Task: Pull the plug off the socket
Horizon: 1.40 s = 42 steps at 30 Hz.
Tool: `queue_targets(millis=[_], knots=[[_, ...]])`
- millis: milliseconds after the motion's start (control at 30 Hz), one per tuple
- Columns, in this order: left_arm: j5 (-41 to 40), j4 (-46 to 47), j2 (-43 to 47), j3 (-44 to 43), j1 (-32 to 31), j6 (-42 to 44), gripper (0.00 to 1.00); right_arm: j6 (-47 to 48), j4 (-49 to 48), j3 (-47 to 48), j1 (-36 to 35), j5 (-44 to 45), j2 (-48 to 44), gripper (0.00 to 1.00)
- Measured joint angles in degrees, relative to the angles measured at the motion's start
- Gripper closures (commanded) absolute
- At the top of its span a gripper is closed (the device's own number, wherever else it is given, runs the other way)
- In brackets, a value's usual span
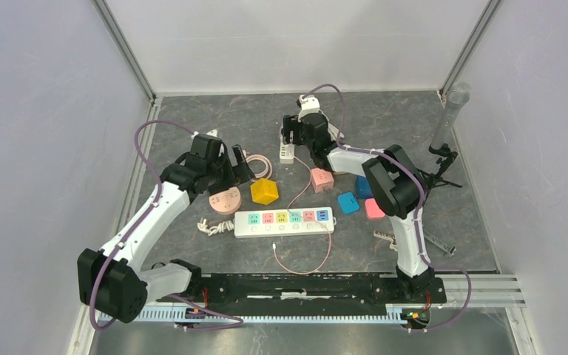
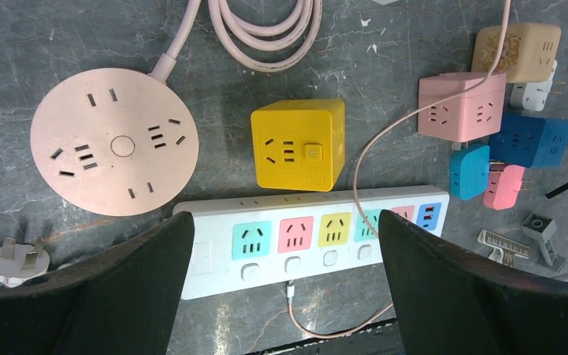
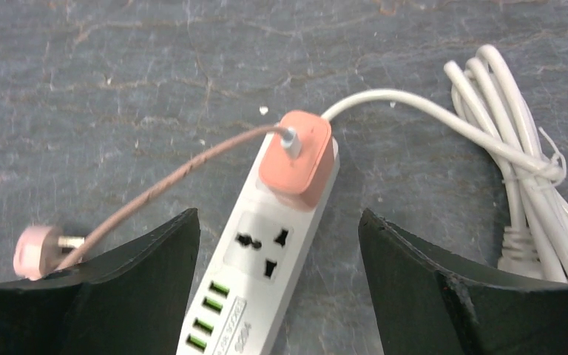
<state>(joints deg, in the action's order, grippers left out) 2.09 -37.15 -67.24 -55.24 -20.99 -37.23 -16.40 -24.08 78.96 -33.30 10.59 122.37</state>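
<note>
Right wrist view: right gripper (image 3: 277,218) spread, plug (image 3: 296,159) seated in socket (image 3: 255,285) just beyond its fingers; left gripper (image 2: 286,222) spread too.

The right tool (image 1: 291,137) hangs over the far part of the desk (image 1: 384,118), just above a small white power strip (image 1: 287,153). The left tool (image 1: 238,168) is near a round pink socket (image 1: 225,200) and a yellow cube socket (image 1: 264,191). Nearer the bases lies a long white strip (image 1: 285,222) with coloured outlets, and a thin pink cable (image 1: 303,265) loops from it.
</note>
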Motion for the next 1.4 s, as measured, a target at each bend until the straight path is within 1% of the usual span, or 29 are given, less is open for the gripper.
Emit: queue_targets(millis=[100,267,400,467,567,600,667,733,800,967,1100,1200,1333,1367,1400], knots=[[0.1,0.0,0.0,0.0,0.0,0.1,0.0,-1.1,-2.2,2.3,0.2,1.0,2.4,0.24],[0.2,0.0,-0.6,0.0,0.0,0.3,0.0,-3.9,-1.4,10.3,0.8,1.7,7.1,0.36],[0.3,0.0,-1.1,0.0,0.0,0.4,0.0,-6.0,-0.1,13.1,1.4,1.2,8.9,0.39],[0.5,0.0,-1.5,0.0,0.0,0.4,0.0,-6.8,1.1,13.2,1.6,0.8,9.5,0.42],[0.9,0.0,-2.0,0.0,0.0,0.4,0.0,-7.2,2.5,13.2,1.7,0.1,10.0,0.53],[1.0,0.0,-2.1,0.0,0.0,0.4,0.0,-7.4,2.9,13.2,1.7,-0.2,10.3,0.59],[1.1,0.0,-2.4,0.0,0.0,0.5,0.0,-7.4,2.9,13.2,1.8,-0.6,10.5,0.68],[1.2,0.0,-2.8,0.0,0.0,0.4,0.0,-7.2,2.7,13.3,1.8,-0.6,10.4,0.74],[1.3,0.0,-3.0,0.0,0.0,0.4,0.0,-6.7,2.7,13.4,1.9,-0.7,10.4,0.78],[2.2,0.4,-3.9,0.0,0.0,0.4,0.0,-5.5,3.0,12.5,2.0,-1.2,9.5,0.82],[4.4,3.1,-5.9,-0.6,0.0,0.1,0.01,-4.4,4.7,8.3,1.9,-1.6,5.9,0.82],[7.0,6.8,-9.4,-1.8,0.0,-1.2,0.04,-4.1,6.3,4.9,1.5,-1.7,2.9,0.82],[10.9,13.5,-17.0,-4.6,0.0,-3.4,0.14,-4.3,7.6,-0.7,0.5,-2.4,-1.6,0.82],[11.9,15.0,-19.1,-5.4,0.0,-4.0,0.17,-4.4,7.9,-1.8,0.3,-2.7,-2.5,0.82],[12.8,16.5,-21.4,-6.5,0.0,-4.7,0.23,-4.6,8.2,-2.7,0.0,-2.9,-3.3,0.82]])
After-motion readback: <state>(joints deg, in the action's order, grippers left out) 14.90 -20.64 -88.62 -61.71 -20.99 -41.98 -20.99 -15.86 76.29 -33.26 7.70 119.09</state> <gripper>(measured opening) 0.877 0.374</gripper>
